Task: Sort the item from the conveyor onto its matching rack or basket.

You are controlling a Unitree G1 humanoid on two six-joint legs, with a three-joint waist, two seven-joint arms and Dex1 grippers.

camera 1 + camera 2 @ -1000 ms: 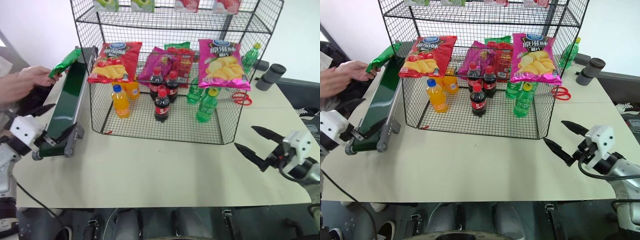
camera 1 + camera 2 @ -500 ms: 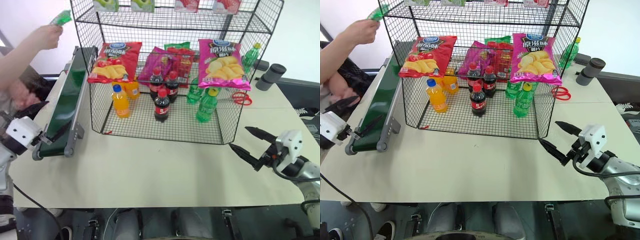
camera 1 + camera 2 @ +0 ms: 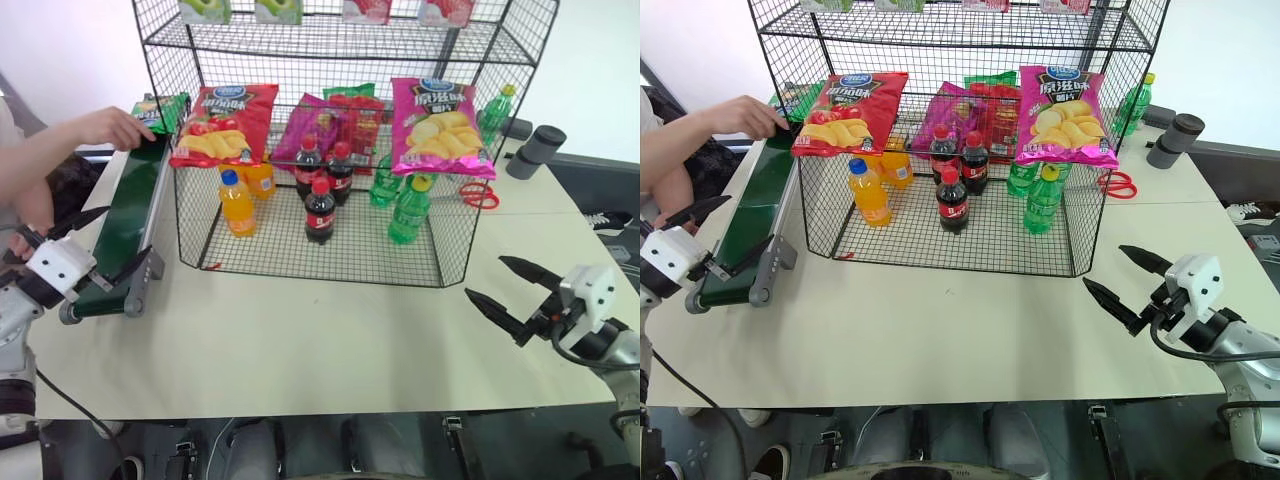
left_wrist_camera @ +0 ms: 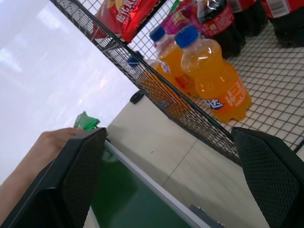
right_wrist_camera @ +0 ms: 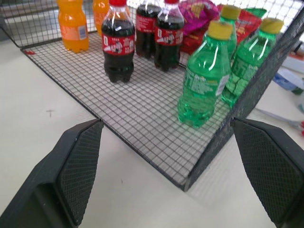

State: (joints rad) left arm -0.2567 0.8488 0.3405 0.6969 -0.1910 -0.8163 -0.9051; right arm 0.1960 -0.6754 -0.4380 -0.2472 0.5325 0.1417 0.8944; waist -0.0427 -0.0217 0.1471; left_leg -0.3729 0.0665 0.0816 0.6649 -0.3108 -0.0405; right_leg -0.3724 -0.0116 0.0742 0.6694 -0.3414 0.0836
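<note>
I log a green bag [image 3: 158, 108] under a person's hand [image 3: 105, 127] on the conveyor [image 3: 125, 215] at ten o'clock, rack [image 3: 330, 150] at twelve, both my grippers [image 3: 68, 238] [image 3: 512, 290] spread empty.

White boxy wrists, each hand [image 3: 519, 295] with two black pointed, cross-hatched fingers [image 5: 78, 168]

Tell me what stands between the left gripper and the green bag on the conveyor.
A person's hand rests on the green bag at the conveyor's far end. The left gripper, jaws open, sits at the near end; between them is bare belt.
</note>
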